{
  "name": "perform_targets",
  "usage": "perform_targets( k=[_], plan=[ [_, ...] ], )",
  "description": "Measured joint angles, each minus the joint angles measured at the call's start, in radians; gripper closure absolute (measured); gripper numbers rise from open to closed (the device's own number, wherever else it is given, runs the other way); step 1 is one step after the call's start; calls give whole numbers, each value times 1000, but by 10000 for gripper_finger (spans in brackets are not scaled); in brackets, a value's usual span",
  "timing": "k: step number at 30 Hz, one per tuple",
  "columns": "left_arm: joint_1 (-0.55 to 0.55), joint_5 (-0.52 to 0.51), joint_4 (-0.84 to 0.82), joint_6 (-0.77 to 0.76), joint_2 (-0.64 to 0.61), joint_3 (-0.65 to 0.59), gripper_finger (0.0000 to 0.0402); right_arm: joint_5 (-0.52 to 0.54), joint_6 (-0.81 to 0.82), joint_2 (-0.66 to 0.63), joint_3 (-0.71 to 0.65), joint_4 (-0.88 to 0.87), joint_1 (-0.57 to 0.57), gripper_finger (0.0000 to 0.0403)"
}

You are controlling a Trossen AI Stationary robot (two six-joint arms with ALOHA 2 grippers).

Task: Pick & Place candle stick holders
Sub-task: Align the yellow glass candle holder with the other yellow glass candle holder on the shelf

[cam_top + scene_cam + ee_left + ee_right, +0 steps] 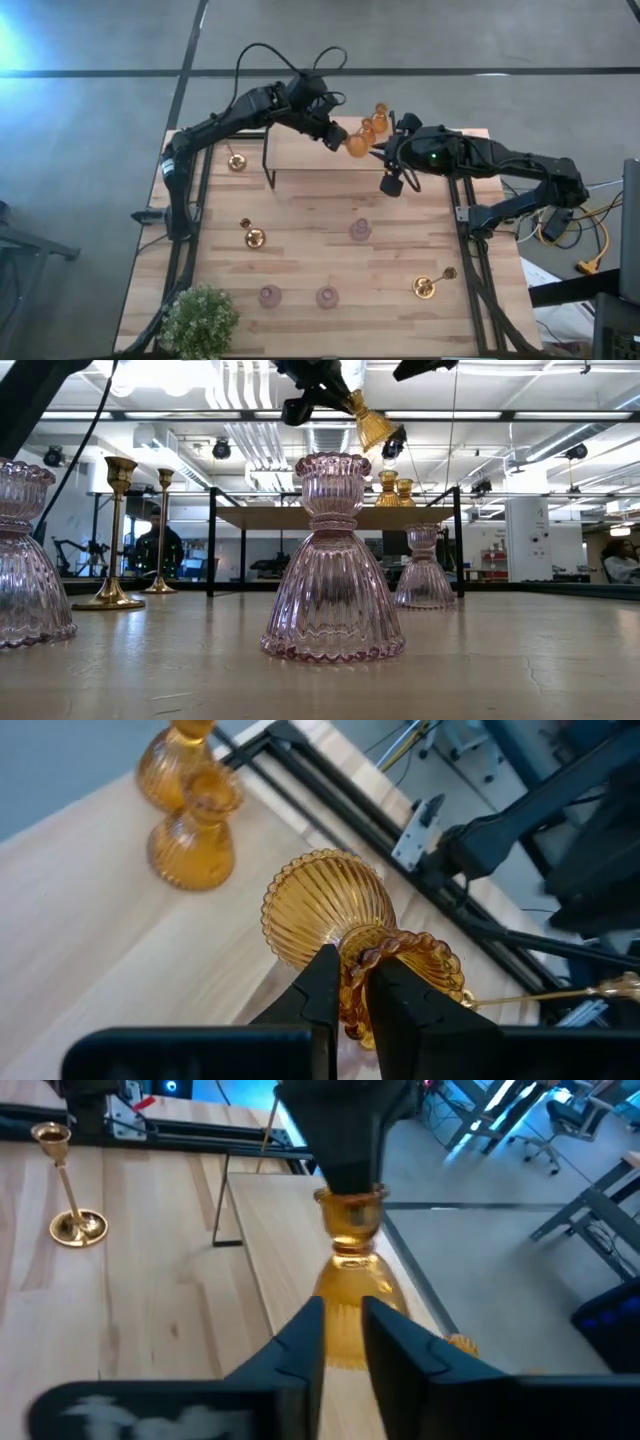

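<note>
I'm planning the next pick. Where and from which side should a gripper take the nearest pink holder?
Probably from above. The pink holder stands upright, so close the fingers on the narrow neck under its scalloped cup; the flared ribbed bell below is wider and would likely slip.

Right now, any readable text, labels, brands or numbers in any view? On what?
None readable.
Amber ribbed glass candle holder held by the left gripper: no lettering.
Pink ribbed glass candle holder: plain.
Gold metal candlestick: no marking.
Light wooden tabletop: no label.
Right gripper: a pale smear on its housing, too blurred to read.
</note>
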Motion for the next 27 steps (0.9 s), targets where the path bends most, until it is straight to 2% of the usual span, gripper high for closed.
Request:
perform_targets(
  k=[6, 13, 19, 27],
  plan=[
    [0, 31, 55, -13, 0, 0, 367, 14, -30, 54, 10, 52, 0, 256],
    [0, 41, 54, -15, 0, 0, 367, 64, -31, 77, 23, 97, 0, 202],
    [-2, 50, 77, -20, 0, 0, 367, 67, -42, 123, 25, 123, -1, 176],
    [-6, 54, 78, -25, 0, 0, 367, 202, -61, 179, 24, 129, -10, 180]
  ],
)
